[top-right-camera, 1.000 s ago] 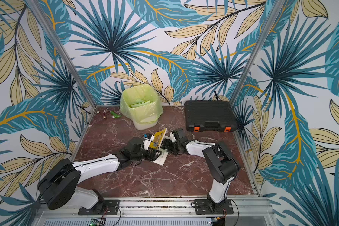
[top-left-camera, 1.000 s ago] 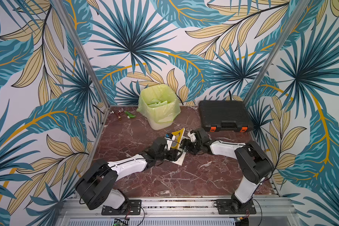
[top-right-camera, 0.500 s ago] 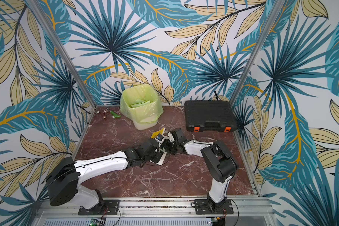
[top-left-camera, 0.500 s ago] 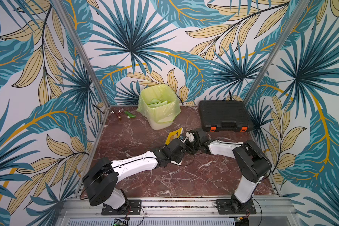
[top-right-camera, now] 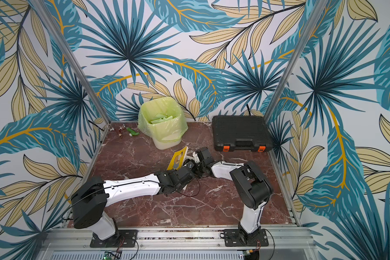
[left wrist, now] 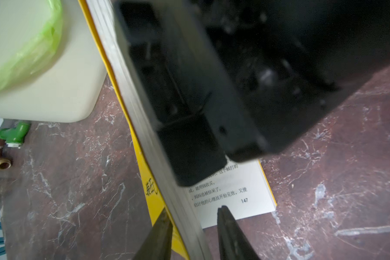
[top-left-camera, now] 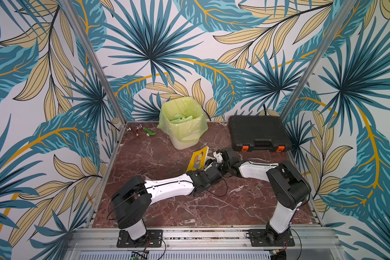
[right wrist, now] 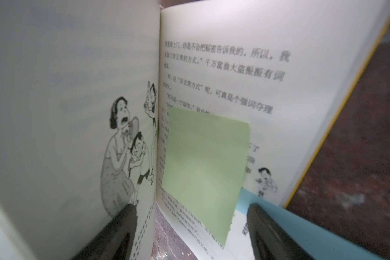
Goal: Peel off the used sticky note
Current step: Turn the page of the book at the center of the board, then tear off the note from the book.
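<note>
Red-brown marble worktop (top-left-camera: 167, 213). A yellow-covered paperback book (top-left-camera: 198, 158) lies open about mid-worktop, toward the back edge and just in front of the bin. One half lies flat on the marble. The other half, with the cover, is raised and tilted, as seen in both top views (top-right-camera: 178, 158).

The pale green square sticky note (right wrist: 206, 166) is stuck on the flat text page, close to the spine gutter, and covers part of the print. It looks flat, with no corner lifted. A light blue flat sheet (right wrist: 302, 225) sits at that page's near edge; can't tell what it is.

Right gripper (right wrist: 190, 207): jaws wide, holding nothing. One finger is against the illustrated page of the raised half, the other is over the light blue sheet, and the note is between them.

Left gripper (left wrist: 193, 210): jaws narrow, straddling the lower corner of the raised half. One finger is at the yellow cover and the other is just beside the page block on the inside. Can't tell if it actually pinches.

Both arms are stretched low and meet at the book.

A white plastic bin with green bag liner (top-left-camera: 182, 126) is at the back edge, left of centre. A black plastic tool case with orange latches (top-left-camera: 258, 132) is in the back right corner. Small green and brass pipe fittings (top-left-camera: 142, 131) are in the back left corner.
</note>
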Controlling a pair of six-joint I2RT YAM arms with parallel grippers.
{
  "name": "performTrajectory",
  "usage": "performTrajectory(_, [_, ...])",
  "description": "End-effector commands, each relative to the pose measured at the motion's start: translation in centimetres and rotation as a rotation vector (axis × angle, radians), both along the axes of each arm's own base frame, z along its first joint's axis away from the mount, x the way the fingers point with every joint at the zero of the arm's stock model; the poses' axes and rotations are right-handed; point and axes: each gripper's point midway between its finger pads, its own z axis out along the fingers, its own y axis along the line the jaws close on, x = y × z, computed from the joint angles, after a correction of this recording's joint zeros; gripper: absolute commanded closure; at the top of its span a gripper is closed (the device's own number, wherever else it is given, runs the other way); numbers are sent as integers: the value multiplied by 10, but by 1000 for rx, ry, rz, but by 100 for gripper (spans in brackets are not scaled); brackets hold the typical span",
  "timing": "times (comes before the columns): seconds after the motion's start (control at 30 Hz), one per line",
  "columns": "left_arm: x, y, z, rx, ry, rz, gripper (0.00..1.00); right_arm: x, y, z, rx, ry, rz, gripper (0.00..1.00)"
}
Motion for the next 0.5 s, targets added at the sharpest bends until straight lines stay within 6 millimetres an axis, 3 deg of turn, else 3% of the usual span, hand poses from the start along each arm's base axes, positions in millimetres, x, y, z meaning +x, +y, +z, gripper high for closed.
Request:
performTrajectory(0.0, [-3, 1, -1, 40, 4, -16, 81, 9, 15, 13, 52, -43, 20, 20])
performTrajectory(0.13, [-6, -4, 2, -61, 30, -29, 100, 10, 16, 13, 50, -47, 20, 22])
performTrajectory(0.33, [0, 4, 18, -481, 116, 37, 100, 12, 13, 8, 34, -42, 1, 35])
performTrajectory(0.47, [3, 12, 26, -590, 125, 58, 100, 14, 13, 3, 32, -32, -9, 46])
